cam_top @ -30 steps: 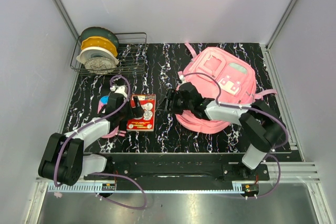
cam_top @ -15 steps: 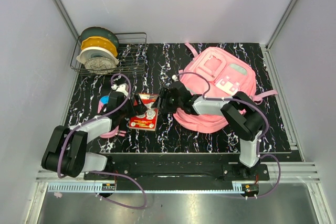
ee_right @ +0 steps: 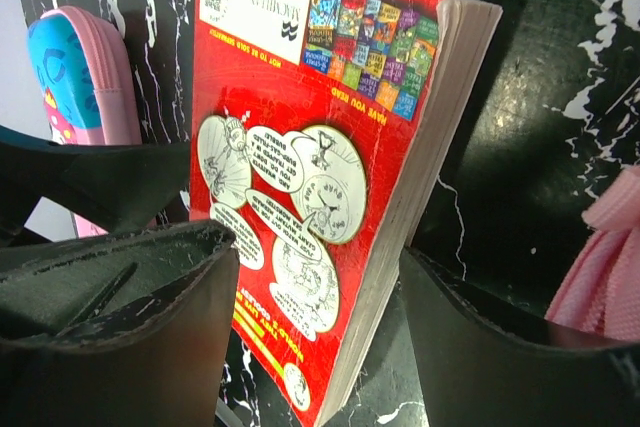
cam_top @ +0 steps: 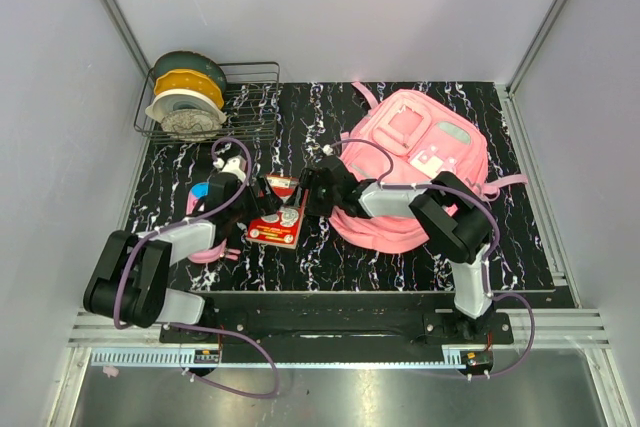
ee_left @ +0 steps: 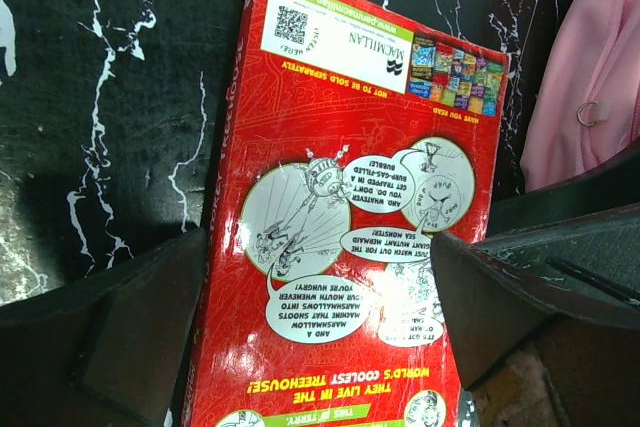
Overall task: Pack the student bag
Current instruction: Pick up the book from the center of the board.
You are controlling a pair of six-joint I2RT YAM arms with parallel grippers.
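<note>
**Book being bracketed by both arms beside the bag**

The red paperback point(cam_top: 278, 215) is being straddled by the left gripper point(ee_left: 318, 247), jaws spread wide, and the right gripper point(ee_right: 315, 247), jaws apart and not clamped. It is lying flat on the table top. The student bag point(cam_top: 415, 162) is lying at the book's 3 o'clock, just beside it.

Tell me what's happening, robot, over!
Left pincer open, straddling red book. Right pincer around same book, grip unclear. Student bag right of it, book not inside yet. Right arm lies across bag.
</note>
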